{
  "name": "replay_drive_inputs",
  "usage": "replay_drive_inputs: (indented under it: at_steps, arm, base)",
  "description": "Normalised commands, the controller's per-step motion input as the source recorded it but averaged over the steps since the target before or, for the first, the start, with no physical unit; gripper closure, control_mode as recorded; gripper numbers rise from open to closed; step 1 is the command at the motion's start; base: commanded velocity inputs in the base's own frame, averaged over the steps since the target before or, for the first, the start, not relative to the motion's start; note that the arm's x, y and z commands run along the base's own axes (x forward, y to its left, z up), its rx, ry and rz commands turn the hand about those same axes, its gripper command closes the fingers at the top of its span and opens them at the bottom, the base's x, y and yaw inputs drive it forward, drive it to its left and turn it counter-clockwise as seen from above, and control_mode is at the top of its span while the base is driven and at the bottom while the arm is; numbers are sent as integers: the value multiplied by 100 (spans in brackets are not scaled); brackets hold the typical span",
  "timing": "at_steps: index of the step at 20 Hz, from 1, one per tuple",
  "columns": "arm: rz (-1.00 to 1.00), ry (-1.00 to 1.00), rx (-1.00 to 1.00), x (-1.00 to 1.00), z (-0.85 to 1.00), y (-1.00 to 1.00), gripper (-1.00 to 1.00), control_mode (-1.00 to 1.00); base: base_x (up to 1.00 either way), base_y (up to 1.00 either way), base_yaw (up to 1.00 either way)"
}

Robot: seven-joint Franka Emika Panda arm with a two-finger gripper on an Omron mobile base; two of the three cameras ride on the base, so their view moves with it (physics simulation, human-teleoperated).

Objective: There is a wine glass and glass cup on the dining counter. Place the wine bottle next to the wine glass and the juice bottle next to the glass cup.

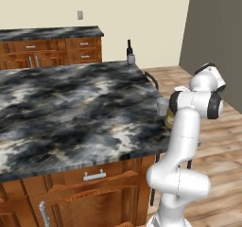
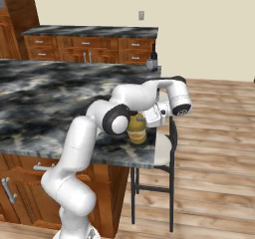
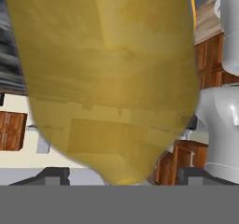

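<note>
Yellow-orange juice bottle between the open fingers of the gripper, filling the space just ahead of the hand, standing near the dining counter edge beside the glass cup, apparently for placement there, long axis roughly upright.

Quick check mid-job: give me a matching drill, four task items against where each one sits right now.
Things:
1. juice bottle
2. wine bottle
3. wine glass
4. glass cup

Places:
A. far corner of the dining counter, tall and dark
B. near right edge, by the arm's elbow
C. close up against the gripper
D. just in front of the dark bottle

Pairs: 1-C, 2-A, 3-D, 4-B
</note>
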Motion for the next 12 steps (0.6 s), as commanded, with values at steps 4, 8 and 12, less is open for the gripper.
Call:
replay_drive_inputs:
  at_steps: [4, 8, 12]
  arm:
    - [-4, 0, 0, 5, 6, 0, -100, -100]
    - [-1, 0, 0, 12, 26, -1, -100, -100]
    - [0, 0, 0, 0, 7, -3, -100, -100]
  base:
    - [0, 0, 0]
    - [0, 0, 0]
    - [0, 0, 0]
